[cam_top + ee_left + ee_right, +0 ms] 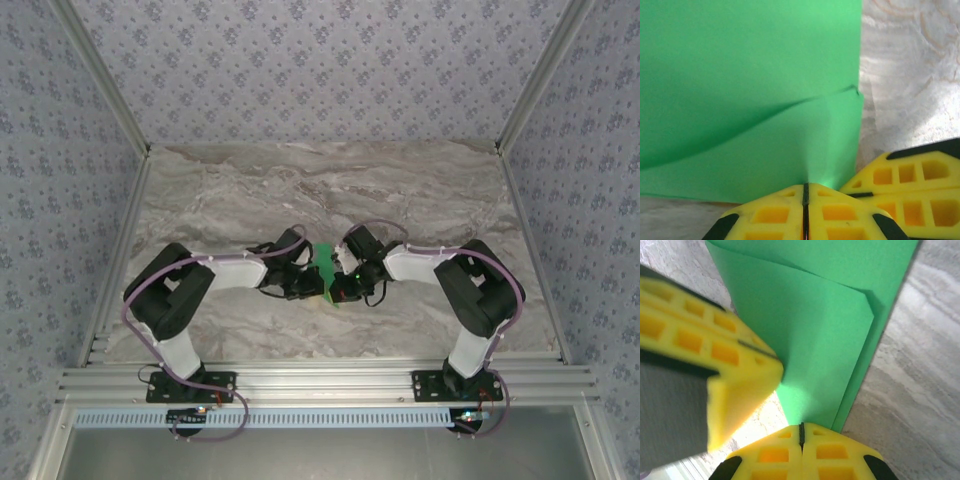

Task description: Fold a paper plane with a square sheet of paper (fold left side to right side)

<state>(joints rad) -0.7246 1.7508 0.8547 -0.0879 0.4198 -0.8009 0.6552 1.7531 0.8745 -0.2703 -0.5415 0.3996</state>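
The bright green sheet of paper [327, 262] lies at the table's middle, partly folded over itself, between the two wrists. In the left wrist view the paper [750, 75] shows a lifted upper layer whose edge curves across it. My left gripper [805, 185] is shut, with the paper's near edge pinched at its tips. In the right wrist view the folded paper [825, 330] has two layers offset along its right edge. My right gripper [801, 425] is shut on the paper's near corner. Both grippers [312, 284] [343, 286] meet close together at the sheet's near end.
The marbled table top [320, 190] stretches wide behind and beside the paper. Patterned walls and metal rails [120, 260] fence it in. The right gripper's yellow fingers [910, 175] crowd in beside the left gripper, and the left gripper's fingers [710, 340] loom beside the right gripper.
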